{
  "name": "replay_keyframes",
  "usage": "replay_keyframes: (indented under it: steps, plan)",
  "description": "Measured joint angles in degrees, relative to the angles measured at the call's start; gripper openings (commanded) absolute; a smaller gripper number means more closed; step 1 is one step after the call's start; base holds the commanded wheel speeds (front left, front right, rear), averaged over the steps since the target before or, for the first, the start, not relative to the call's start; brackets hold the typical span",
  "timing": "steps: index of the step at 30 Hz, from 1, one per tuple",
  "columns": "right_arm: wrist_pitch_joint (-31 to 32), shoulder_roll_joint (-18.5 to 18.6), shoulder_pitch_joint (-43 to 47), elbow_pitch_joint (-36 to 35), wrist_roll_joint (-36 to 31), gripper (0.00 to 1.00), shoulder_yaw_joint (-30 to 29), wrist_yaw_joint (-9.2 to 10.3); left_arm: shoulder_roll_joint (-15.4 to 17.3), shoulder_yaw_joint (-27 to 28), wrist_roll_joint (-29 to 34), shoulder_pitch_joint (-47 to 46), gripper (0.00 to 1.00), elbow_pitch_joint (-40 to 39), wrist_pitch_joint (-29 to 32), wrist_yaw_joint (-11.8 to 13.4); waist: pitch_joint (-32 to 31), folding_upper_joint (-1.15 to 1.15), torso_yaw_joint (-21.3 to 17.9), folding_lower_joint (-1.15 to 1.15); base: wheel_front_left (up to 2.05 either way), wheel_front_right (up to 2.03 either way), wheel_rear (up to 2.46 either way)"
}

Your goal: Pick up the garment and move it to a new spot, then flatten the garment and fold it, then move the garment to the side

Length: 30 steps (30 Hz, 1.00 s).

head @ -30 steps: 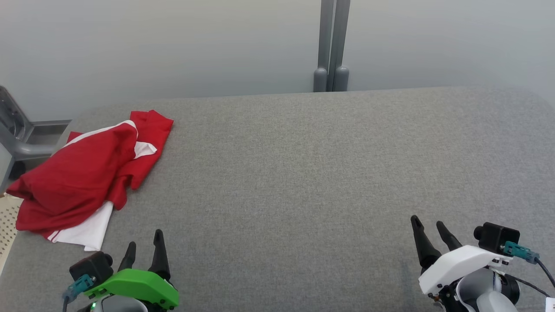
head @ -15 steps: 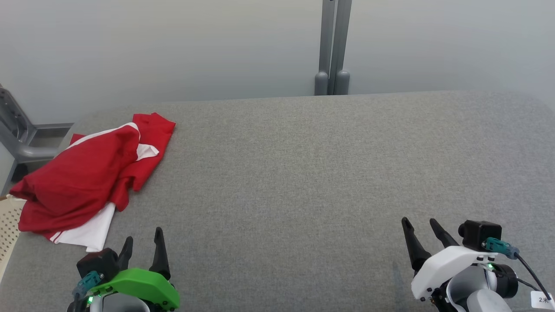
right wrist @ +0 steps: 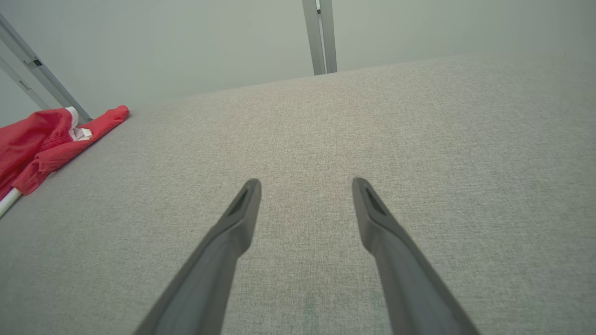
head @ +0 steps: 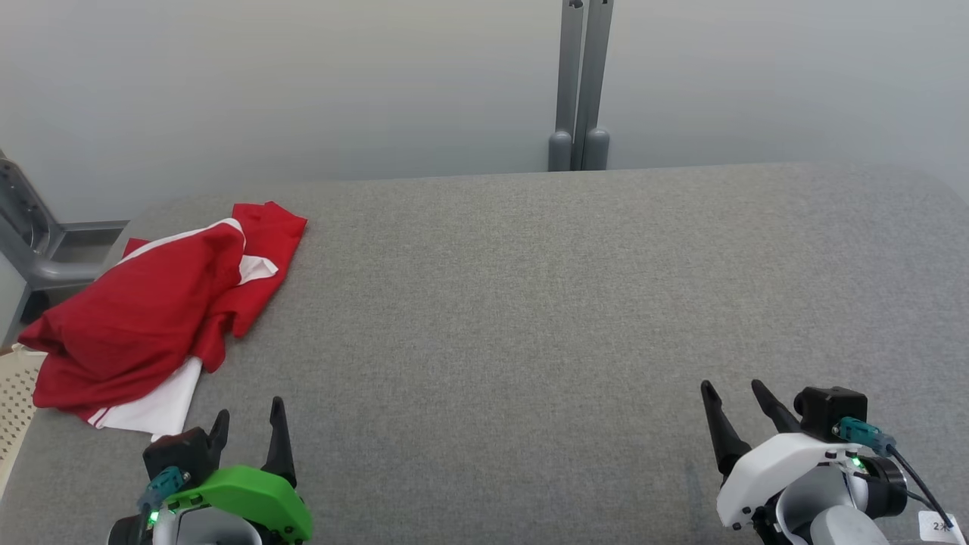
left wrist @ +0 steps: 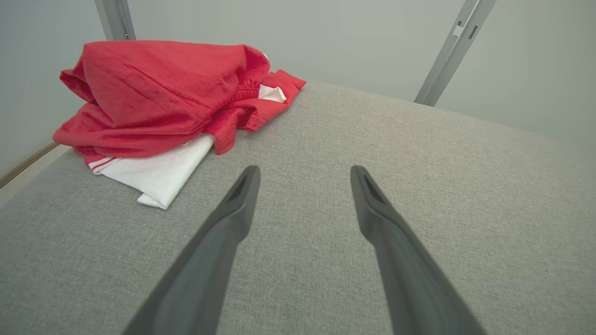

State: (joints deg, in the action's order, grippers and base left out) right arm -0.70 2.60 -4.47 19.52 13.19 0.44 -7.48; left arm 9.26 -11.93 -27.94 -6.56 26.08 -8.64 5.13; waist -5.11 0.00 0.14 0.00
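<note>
A crumpled red and white garment point(head: 155, 318) lies in a heap at the left end of the grey table point(head: 530, 303). The left wrist view has the garment point(left wrist: 172, 102) up and to the left of my fingers, a white flap lowest. At the far left of the right wrist view an edge of the garment point(right wrist: 42, 139) shows. My left gripper point(head: 248, 410) hangs open at the lower left, just right of the heap's near corner, holding nothing. My right gripper point(head: 733, 387) stands open at the lower right, far from the cloth, with bare table between its fingers.
A grey upright post point(head: 580, 83) stands behind the table's far edge at the middle. A grey metal frame point(head: 30, 242) sits off the table's left end, and a pale perforated surface point(head: 15, 393) shows below it. A plain pale wall backs the scene.
The whole head picture has slid slightly downward, so the camera moved. Both grippers sit at about the same height in view and the right one a little further left. The garment lies unchanged.
</note>
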Motion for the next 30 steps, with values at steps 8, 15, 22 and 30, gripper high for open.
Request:
replay_keyframes:
  steps: [8, 15, 22, 30]
  plan:
    - [-1.8, 0.0, -0.6, 0.9, -3.0, 1.00, 0.2, 0.00, 0.5, -0.1, 2.1, 0.1, 1.00, -0.4, 1.0, 1.0, -0.3, 0.00, -0.1, 0.00, 0.00, 0.00, 0.00]
    - [-4.3, 0.1, -1.1, 1.4, -6.4, 1.00, 0.9, 0.00, 1.0, -0.8, 4.6, 0.8, 1.00, -1.1, 1.0, 1.9, -0.6, 0.00, -0.2, 0.00, 0.00, 0.00, 0.00]
    - [-5.5, 0.1, -1.7, 2.1, -9.3, 1.00, 1.3, 0.00, 1.3, -1.4, 6.8, 1.0, 1.00, -1.4, 0.7, 2.5, -0.9, 0.00, -0.2, 0.00, 0.00, 0.00, 0.00]
    - [-6.5, 0.2, -1.8, 3.1, -12.1, 1.00, 1.6, -0.01, 2.0, -1.8, 9.0, 1.1, 1.00, -1.1, 0.0, 3.2, -1.4, 0.00, -0.3, 0.00, 0.00, 0.00, 0.00]
